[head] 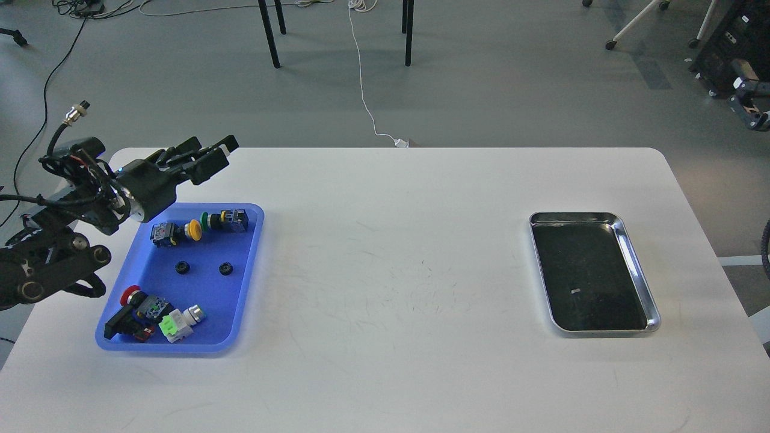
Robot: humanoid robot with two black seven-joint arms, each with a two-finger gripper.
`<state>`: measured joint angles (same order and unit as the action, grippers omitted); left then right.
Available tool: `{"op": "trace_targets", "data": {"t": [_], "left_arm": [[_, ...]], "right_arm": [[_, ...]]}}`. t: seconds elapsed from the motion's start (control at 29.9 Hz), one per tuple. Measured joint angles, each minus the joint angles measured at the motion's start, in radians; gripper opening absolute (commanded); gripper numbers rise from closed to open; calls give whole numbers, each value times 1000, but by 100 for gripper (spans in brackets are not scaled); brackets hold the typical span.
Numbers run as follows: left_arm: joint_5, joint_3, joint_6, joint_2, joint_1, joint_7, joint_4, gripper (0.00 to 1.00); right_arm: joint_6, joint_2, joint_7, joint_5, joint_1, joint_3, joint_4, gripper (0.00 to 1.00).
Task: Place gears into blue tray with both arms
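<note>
Matt blue plastic tray [246,288]; shiny metal tray [634,252]; smooth, scuffed white table [391,270].

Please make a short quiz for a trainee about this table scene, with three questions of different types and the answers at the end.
1. True or false: both gears lie inside the blue tray.
2. Multiple choice: what does the silver tray hold? A) push-buttons B) one gear C) no gears or push-buttons
3. Fill in: only the ___ gripper is in view, raised over the table behind the blue tray.

Key: 1 true; 2 C; 3 left
</note>
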<state>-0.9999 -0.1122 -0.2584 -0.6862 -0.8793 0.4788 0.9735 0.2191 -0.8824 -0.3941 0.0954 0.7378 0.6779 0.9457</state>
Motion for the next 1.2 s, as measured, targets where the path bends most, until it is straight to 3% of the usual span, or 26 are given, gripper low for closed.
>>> {"op": "trace_targets", "data": {"t": [0.1,0.23,0.37,0.57,0.8,0.97,1.2], "left_arm": [[184,-12,49,45,-49,2,-1,98],[414,-133,227,96,-71,0,-40,98],[603,-309,410,188,-71,-10,-167,98],[871,-424,618,283,-66,-55,-378,98],[1109,-441,667,383,-63,-187,-550,98],[1153,-446,721,408,-61,-201,-603,98],[1184,-489,730,430,-53,-203,-597,99]], "right_arm": [[-31,35,0,0,13,49,-11,99],[-43,54,-1,3,16,113,-15,98],[-47,102,-3,13,1,147,-18,99],[-24,164,18,60,-43,148,-30,99],[12,306,103,97,-45,177,-205,99],[40,393,179,101,-16,246,-350,99],[88,432,183,101,-7,271,-399,99]]}}
